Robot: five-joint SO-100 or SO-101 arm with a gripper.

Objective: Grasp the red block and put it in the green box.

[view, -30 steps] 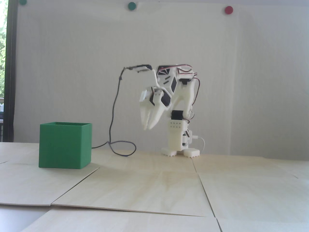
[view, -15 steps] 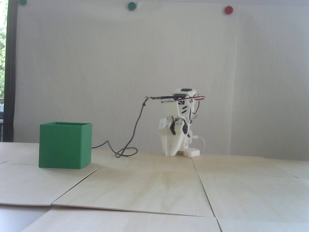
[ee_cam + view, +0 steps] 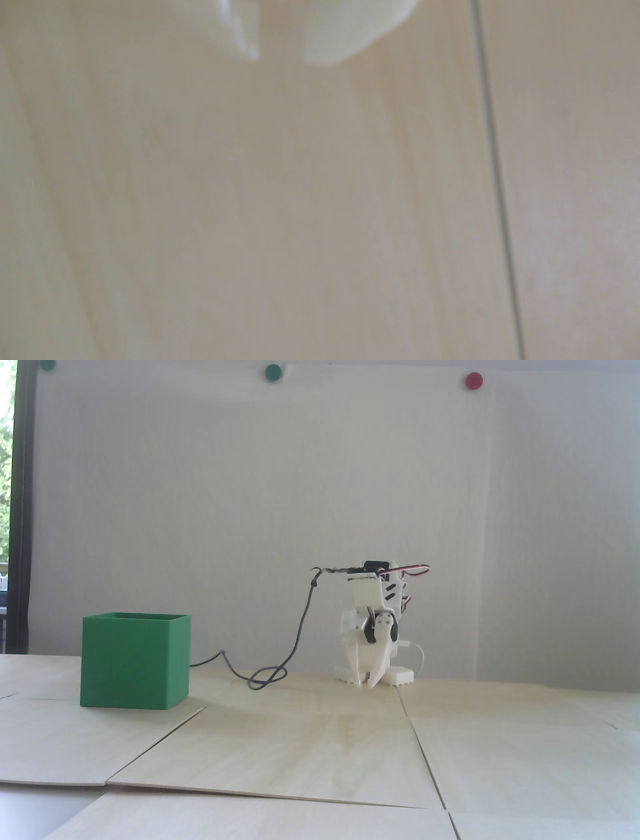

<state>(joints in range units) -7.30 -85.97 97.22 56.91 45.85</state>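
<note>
The green box stands on the wooden table at the left of the fixed view, with its open top facing up. The red block shows in neither view. The white arm is folded low at the back centre. My gripper points down with its tips just above the table, well to the right of the box. In the wrist view my gripper comes in from the top edge. Its two white fingertips stand a narrow gap apart with only bare wood between and below them. It holds nothing.
A dark cable loops on the table between the box and the arm's base. Seams run between the wooden panels. Green and red round dots sit high on the white wall.
</note>
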